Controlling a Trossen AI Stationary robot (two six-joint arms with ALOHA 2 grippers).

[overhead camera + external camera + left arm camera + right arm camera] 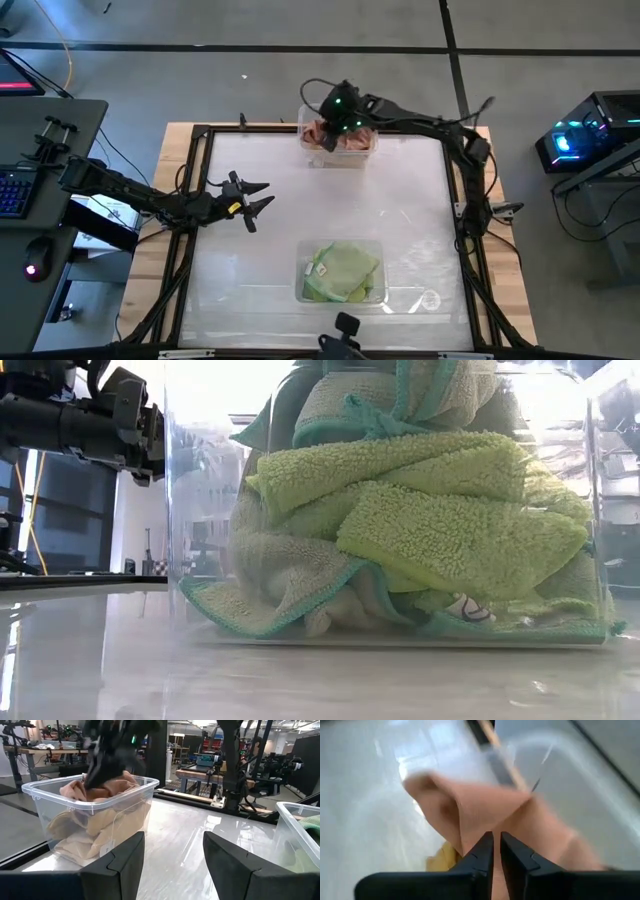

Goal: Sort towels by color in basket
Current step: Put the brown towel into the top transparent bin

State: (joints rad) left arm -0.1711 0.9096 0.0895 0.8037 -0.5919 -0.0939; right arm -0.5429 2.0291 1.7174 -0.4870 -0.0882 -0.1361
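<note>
Peach-salmon towels [350,138] fill a clear bin [372,151] at the table's far edge. The left wrist view shows the same bin [35,795]. My right gripper [496,842] is over this bin, pointing down, nearly shut on a peach towel [485,805]. A bit of mustard yellow cloth [441,861] shows beneath it. Light green towels [345,268] are piled in a second clear bin [299,290] near the table's near edge, and they fill the low view [440,530]. My left gripper [262,197] hovers open over the table's left part, touching nothing. My right gripper is closing its two fingers on the peach towel [495,827], coming from above and pointing down. The cloth rises in a peak beside the fingertips and spreads out below them over the other towels in the far bin. Whether it is one layer or several does not show.
Dark frame rails [195,180] run along the table's left and right sides. Bare glossy tabletop [400,200] lies between the two bins. Desks, monitors and cables stand beyond the table edges.
</note>
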